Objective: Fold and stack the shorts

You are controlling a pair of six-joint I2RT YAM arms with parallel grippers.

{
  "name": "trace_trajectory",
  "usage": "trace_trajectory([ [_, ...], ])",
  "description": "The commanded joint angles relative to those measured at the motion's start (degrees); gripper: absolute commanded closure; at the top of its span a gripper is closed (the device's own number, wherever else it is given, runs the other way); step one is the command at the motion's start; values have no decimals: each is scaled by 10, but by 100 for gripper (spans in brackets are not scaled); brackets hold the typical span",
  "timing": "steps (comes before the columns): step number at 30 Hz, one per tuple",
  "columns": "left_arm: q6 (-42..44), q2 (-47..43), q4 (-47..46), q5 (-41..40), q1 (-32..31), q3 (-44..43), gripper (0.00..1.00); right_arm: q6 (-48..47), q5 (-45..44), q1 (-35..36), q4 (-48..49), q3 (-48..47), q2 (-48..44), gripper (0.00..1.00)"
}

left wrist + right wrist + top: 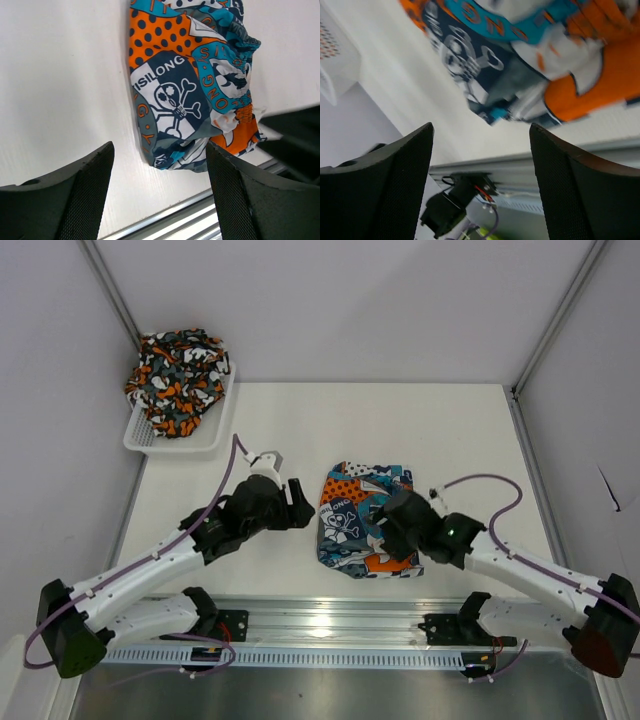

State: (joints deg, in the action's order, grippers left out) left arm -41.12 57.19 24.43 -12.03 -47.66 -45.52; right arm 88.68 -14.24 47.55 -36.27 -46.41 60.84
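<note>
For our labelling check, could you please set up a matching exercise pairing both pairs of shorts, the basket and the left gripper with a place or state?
1 skull-print shorts
2 camouflage shorts
3 mesh basket
4 left gripper

a at the far left corner of the table
b open, holding nothing
c heaped in the basket
d lying mid-table

Pairs: 1-d, 2-c, 3-a, 4-b

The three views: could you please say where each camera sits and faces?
Top external: above, behind the bases, looking down on the white table; left arm and right arm show.
Left wrist: past the open left gripper, at teal-blue, orange and white skull-print cloth shorts.
Right wrist: past the open right gripper, toward the near rail.
All three share the shorts.
</note>
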Motion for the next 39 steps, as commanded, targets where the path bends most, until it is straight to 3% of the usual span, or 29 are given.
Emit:
trace_trajectory([
  [1, 26, -32, 20, -26, 10, 17, 24, 249, -89, 94, -71, 47, -20, 22],
  [3, 32, -38, 26, -28, 11, 17, 24, 349, -113, 179, -77, 60, -11, 22],
  [7, 42, -38, 48, -47, 12, 19, 24, 437, -158, 255, -110, 44, 47, 21],
  [16, 46, -123, 77, -71, 12, 56, 25, 580, -167, 265, -47, 89, 119, 20],
  [19, 32, -158, 68, -41, 12, 84, 24, 598, -177, 265, 12, 107, 133, 20],
  [32, 9, -189, 91, -26, 12, 88, 25, 664, -220, 262, 45, 118, 154, 23],
  [35, 10, -186, 97, -27, 12, 80, 24, 664, -228, 249, 50, 124, 155, 38],
  [36, 10, -185, 98, -29, 12, 79, 25, 664, -232, 247, 49, 126, 155, 51],
  [39, 10, -184, 98, -32, 12, 77, 25, 660, -236, 244, 20, 127, 154, 72],
])
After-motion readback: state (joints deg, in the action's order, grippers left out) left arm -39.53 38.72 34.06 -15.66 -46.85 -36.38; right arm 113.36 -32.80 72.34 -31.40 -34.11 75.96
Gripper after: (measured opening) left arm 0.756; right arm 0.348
